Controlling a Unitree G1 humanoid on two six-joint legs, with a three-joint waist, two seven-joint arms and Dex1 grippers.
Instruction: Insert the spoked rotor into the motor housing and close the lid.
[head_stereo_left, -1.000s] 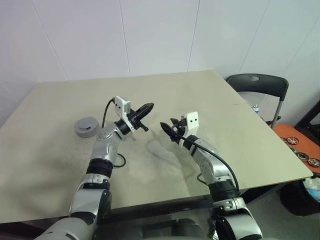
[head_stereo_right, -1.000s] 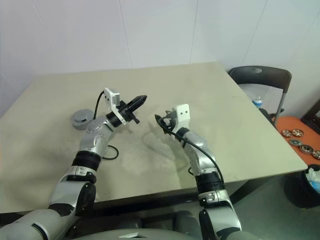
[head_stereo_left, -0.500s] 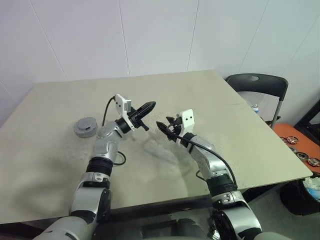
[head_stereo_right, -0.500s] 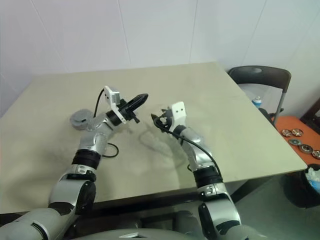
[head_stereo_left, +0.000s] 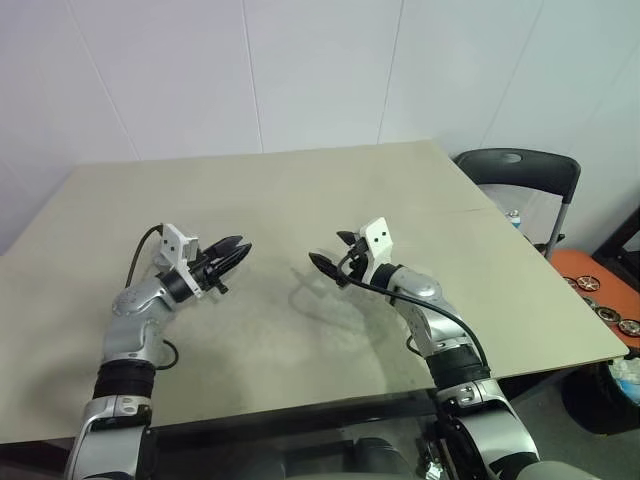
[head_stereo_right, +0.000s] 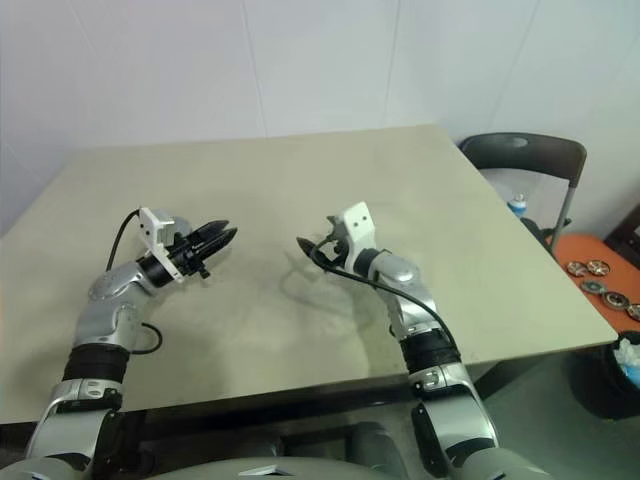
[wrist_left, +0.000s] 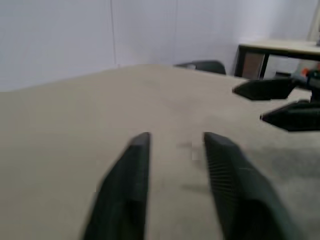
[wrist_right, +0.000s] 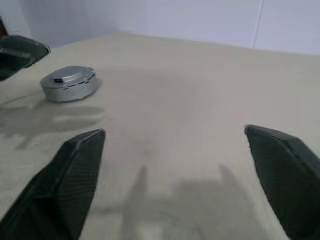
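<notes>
Both arms hovered over the table (head_stereo_left: 400, 190); left gripper (head_stereo_left: 238, 250) parted, empty; right gripper (head_stereo_left: 330, 255) spread wide, empty; grey round housing (wrist_right: 68, 83) sat closed

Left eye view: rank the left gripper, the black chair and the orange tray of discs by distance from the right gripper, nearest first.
Measured from the right gripper:
1. left gripper, over the table on the robot's left, clearly nearest.
2. black chair, beyond the table's right edge.
3. orange tray, lower down off that same edge.
</notes>
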